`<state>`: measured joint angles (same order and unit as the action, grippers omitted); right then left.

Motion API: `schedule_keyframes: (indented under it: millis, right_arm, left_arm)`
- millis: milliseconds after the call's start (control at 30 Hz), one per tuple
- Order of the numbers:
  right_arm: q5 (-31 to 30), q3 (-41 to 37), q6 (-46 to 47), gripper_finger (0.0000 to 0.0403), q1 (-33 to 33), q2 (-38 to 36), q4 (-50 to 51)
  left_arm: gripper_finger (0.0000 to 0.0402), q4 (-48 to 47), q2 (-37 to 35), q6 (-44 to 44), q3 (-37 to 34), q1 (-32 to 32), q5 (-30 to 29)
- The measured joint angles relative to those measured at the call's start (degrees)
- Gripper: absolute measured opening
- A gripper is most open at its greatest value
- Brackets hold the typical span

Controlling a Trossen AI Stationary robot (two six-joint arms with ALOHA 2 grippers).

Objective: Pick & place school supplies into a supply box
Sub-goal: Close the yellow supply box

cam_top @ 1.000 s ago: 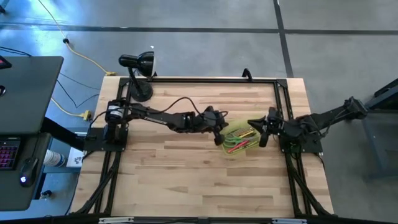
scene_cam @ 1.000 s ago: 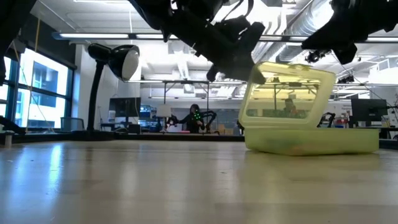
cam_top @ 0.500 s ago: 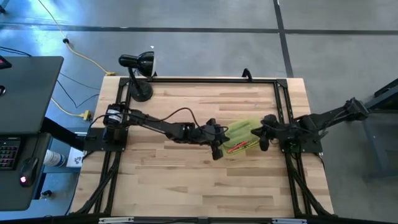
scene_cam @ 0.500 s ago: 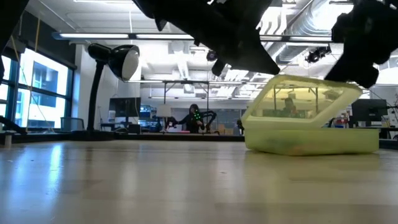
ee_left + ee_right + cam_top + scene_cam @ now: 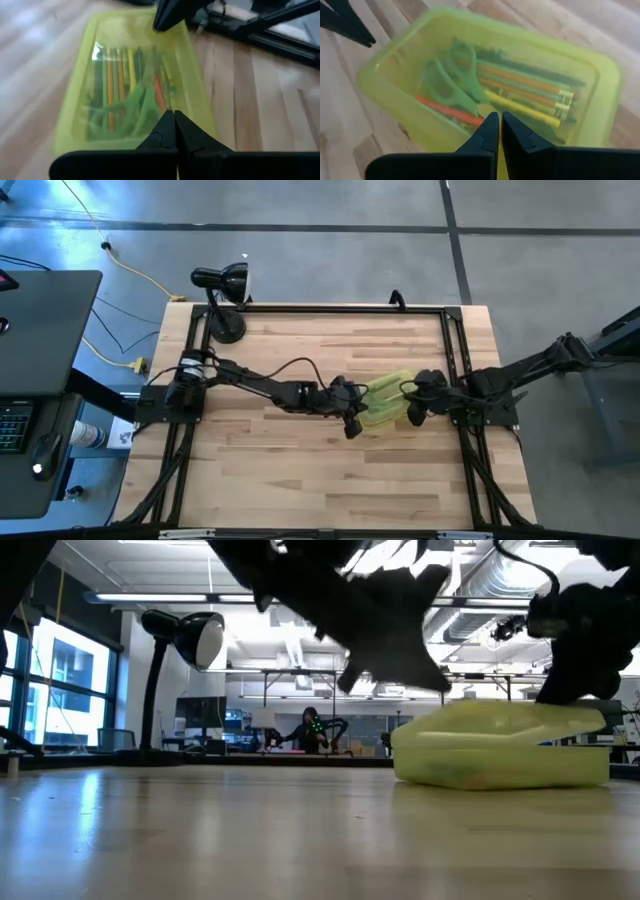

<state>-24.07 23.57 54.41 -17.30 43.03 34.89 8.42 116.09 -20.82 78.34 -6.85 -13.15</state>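
The pale butcher-block wooden bench [image 5: 300, 470] carries everything, with a black gooseneck desk lamp [image 5: 222, 300] standing at its far left corner. Two dark jointed arms reach in from the bench's left and right edges and meet right of the bench's centre.

There sits the small translucent yellow-green rectangular plastic supply box [image 5: 386, 402], closer to the right edge than the left. Its hinged lid [image 5: 505, 720] lies down over the base, almost flat, in the low view.

The left hand [image 5: 173, 131] is at the box's left end, its two dark fingers pressed together with nothing between them. The right hand [image 5: 499, 131] is at the box's right end, over the lid, its fingers likewise closed on nothing.

Through the clear lid the contents show: green-handled scissors [image 5: 451, 80] lying beside a red-pink marker [image 5: 449, 111], and a bundle of thin yellow, orange and dark pencils and pens [image 5: 530, 95] laid lengthwise along the box.
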Motion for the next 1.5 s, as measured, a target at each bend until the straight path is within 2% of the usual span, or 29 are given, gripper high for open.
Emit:
schedule_keyframes:
  millis: [367,533,767,967,1100,1333,1500]
  right_arm:
    - [5.6,0.2,2.4,0.0,0.0,9.7,-0.8]
    - [5.3,0.2,2.3,0.0,0.0,12.0,-2.8]
    - [3.3,0.3,2.3,0.0,0.0,15.8,-4.1]
    - [3.5,0.0,0.8,0.0,0.0,16.5,-9.0]
    - [3.3,-0.1,2.4,0.0,-0.1,17.2,-13.1]
    - [0.9,0.2,2.0,0.0,-0.8,22.0,-14.3]
    - [0.4,0.1,0.7,0.0,-0.9,23.9,-17.2]
  left_arm:
    - [0.0021,1.8,4.7,-6.1,0.0,0.1,1.6]
    - [0.0021,-0.1,4.7,-6.7,0.1,0.1,2.1]
    - [0.0021,-4.1,4.4,-9.4,0.3,0.1,-0.3]
    - [0.0021,1.6,4.3,-5.5,-0.2,0.0,-0.7]
    - [0.0021,3.1,3.9,-3.8,2.7,0.0,-0.5]
    - [0.0021,1.7,4.0,-3.6,5.5,-1.3,1.6]
    - [0.0021,2.9,5.6,-4.3,7.5,-3.1,5.3]
